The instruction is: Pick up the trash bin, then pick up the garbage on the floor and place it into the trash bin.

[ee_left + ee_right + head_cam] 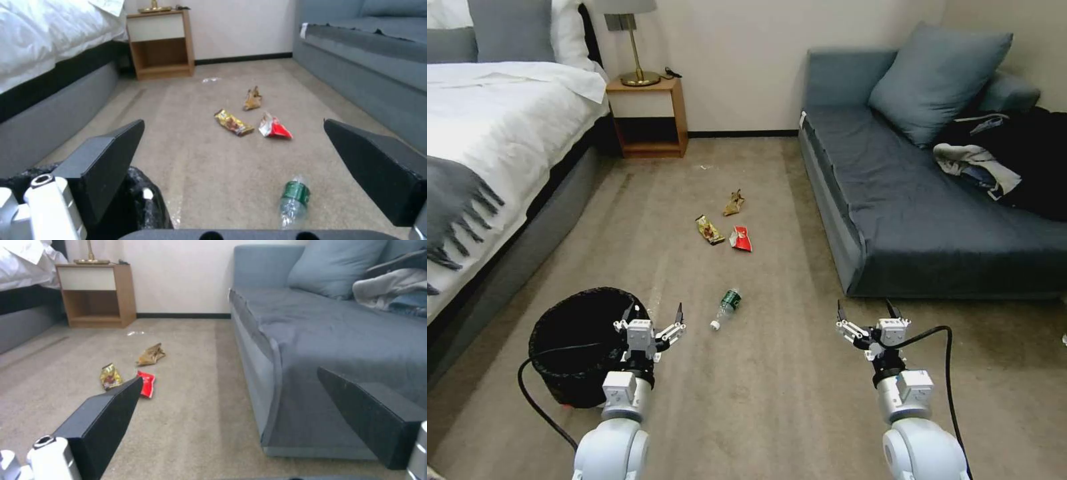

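Trash bin (577, 347) on carpet beside bed, at open left gripper (654, 319); light, crinkly liner probably slippery, best taken at stiff rim. Right gripper (864, 311) open, idle. Garbage (724, 227) ahead.

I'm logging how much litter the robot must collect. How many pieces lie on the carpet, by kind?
Bottle: 1
Wrappers: 3, red, yellow-brown, tan
Total: 4, all on the floor, none in the bin
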{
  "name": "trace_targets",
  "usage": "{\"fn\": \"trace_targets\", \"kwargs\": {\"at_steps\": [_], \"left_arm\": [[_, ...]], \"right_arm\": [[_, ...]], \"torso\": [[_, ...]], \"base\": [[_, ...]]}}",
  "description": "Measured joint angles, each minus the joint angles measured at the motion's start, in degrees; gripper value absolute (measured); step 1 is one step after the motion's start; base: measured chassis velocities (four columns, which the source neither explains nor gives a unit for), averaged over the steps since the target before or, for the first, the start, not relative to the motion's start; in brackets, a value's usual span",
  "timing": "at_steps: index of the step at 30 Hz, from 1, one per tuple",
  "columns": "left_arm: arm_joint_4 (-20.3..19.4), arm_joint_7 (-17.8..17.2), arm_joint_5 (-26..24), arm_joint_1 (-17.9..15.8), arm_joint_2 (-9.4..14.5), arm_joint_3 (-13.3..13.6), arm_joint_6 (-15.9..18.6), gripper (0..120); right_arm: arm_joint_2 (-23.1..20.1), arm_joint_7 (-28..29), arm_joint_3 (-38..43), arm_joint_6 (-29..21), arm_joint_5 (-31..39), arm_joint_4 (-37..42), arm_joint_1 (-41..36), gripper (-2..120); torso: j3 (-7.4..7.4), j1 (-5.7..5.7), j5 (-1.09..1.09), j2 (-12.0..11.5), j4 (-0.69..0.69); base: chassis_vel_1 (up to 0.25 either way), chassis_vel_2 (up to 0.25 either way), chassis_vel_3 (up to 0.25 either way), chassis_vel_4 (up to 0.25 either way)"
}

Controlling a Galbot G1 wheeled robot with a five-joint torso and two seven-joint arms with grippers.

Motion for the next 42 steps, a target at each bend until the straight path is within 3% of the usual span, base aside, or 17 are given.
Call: {"fn": "trace_targets", "kwargs": {"at_steps": [33, 35, 37, 42], "left_arm": [[0.0, 0.0, -0.2, 0.1, -0.1, -0.2, -0.2, 100], [-0.6, 0.4, -2.1, 0.6, -0.7, -2.2, -2.3, 100], [-0.6, 0.5, -2.3, 0.7, -0.8, -2.2, -2.4, 100], [-1.3, 2.6, -7.6, 2.2, -2.7, -7.4, -8.8, 100]], "right_arm": [[-0.1, 0.5, -0.4, 0.9, -0.2, 0.0, -0.2, 100], [-0.4, 2.2, -2.1, 4.0, -1.0, 0.0, -1.1, 100], [-0.4, 2.2, -2.0, 4.1, -1.0, 0.0, -1.0, 100], [-1.4, 4.8, -4.9, 10.4, -2.4, -0.8, -2.0, 100]], "torso": [[0.0, 0.0, 0.0, 0.0, 0.0], [0.0, 0.0, 0.0, 0.0, 0.0], [0.0, 0.0, -0.03, 0.0, 0.01], [0.0, 0.0, -0.01, 0.0, 0.0]], "base": [[0.0, 0.0, 0.0, 0.0], [0.0, 0.0, 0.0, 0.0], [0.0, 0.0, 0.0, 0.0], [0.0, 0.0, 0.0, 0.0]]}}
